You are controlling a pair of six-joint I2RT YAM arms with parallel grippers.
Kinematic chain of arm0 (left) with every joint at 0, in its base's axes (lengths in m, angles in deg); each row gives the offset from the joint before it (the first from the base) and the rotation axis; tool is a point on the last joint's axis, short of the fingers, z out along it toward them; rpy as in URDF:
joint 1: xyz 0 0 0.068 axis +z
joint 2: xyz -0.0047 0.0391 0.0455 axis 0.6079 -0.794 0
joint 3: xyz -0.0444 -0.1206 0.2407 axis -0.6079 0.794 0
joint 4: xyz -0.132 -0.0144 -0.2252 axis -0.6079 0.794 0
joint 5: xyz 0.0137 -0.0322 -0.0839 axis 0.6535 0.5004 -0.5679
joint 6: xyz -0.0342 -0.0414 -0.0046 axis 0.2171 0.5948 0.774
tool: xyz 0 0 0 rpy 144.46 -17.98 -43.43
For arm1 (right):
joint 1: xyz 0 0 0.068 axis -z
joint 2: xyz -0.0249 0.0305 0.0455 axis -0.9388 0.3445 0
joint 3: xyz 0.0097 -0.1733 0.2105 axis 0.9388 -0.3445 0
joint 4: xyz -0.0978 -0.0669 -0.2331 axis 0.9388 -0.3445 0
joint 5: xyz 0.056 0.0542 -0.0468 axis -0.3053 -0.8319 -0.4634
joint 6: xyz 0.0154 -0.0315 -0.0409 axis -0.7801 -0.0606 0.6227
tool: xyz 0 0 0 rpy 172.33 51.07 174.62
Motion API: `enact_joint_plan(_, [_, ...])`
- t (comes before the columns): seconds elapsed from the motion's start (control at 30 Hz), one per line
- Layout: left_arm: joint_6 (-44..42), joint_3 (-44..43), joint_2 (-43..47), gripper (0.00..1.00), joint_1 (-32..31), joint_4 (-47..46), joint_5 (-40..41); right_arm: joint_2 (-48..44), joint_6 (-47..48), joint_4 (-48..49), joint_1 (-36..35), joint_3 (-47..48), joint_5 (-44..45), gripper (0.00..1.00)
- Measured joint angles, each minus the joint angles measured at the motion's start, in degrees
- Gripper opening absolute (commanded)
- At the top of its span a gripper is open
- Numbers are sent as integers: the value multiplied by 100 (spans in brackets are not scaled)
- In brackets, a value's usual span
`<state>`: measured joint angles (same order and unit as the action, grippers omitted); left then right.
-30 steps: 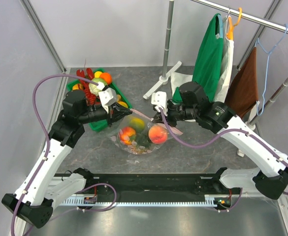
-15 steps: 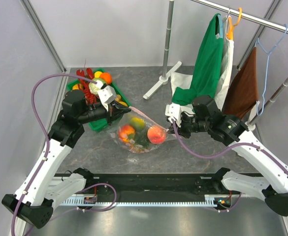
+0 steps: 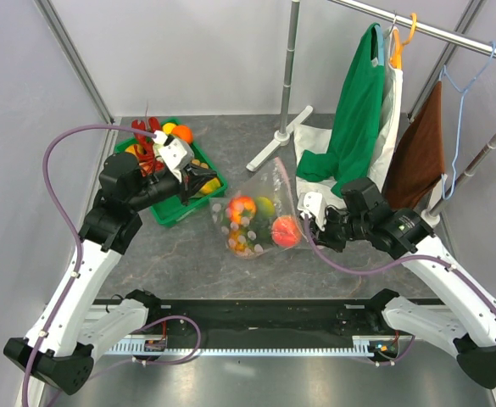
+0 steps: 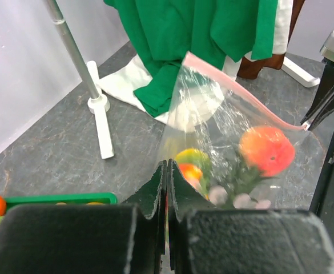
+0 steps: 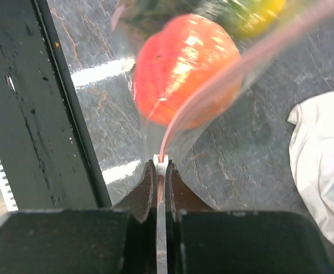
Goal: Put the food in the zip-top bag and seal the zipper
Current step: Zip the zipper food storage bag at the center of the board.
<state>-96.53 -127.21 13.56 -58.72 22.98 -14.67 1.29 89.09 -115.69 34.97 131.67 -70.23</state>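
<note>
The zip-top bag (image 3: 260,212) hangs from my right gripper above the grey table. Inside it lies the food: a red-orange peach (image 3: 286,231), a red-yellow fruit (image 3: 242,208) and a green piece (image 3: 265,206). My left gripper (image 3: 208,180) is shut clear of the bag; in the left wrist view its jaws (image 4: 167,166) are pressed together with nothing between them. My right gripper (image 3: 309,222) is shut on the pink zipper (image 4: 252,103) at the bag's right end, with a small white slider (image 5: 161,166) at its fingertips. The peach (image 5: 181,68) looks blurred in the right wrist view.
A green tray (image 3: 173,214) holding more toy food (image 3: 182,133) stands behind the left gripper. A clothes rack base (image 3: 280,136) sits at the back, with green cloth (image 3: 358,110), white cloth (image 3: 315,140) and brown cloth (image 3: 421,153) hanging or lying to the right.
My right gripper has slid right and nearer along the zipper. The bag with the food has swung right with it. The left gripper has shifted slightly back, clear of the bag.
</note>
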Motion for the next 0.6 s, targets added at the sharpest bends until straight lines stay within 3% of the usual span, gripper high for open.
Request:
enact_joint_plan(0.07, [0, 0, 0, 5, 4, 0, 4, -17, 61, -81, 57, 0, 17, 0])
enact_joint_plan(0.1, [-2, 0, -2, 13, 4, -2, -13, -35, 90, -114, 74, 0, 17, 0])
enact_joint_plan(0.13, [-4, 0, -4, 36, 11, -4, -175, -50, 107, -140, 87, 0, 11, 0])
enact_joint_plan(0.2, [-66, 0, -22, 54, 22, -15, -501, -46, 129, -201, 92, 42, -35, 0])
enact_joint_plan(0.23, [-79, -2, -50, 77, 26, -22, -776, -2, 146, -227, 92, 109, -83, 0])
enact_joint_plan(0.27, [-120, -2, -83, 81, 26, -24, -977, 52, 151, -238, 92, 188, -122, 0])
enact_joint_plan(0.4, [-221, -2, -216, 83, 24, -15, -1554, 369, 94, -175, 92, 686, -302, 0])
enact_joint_plan(0.6, [-245, 0, -223, 84, 24, -162, -1709, 1014, 59, -92, 92, 1836, -656, 0])
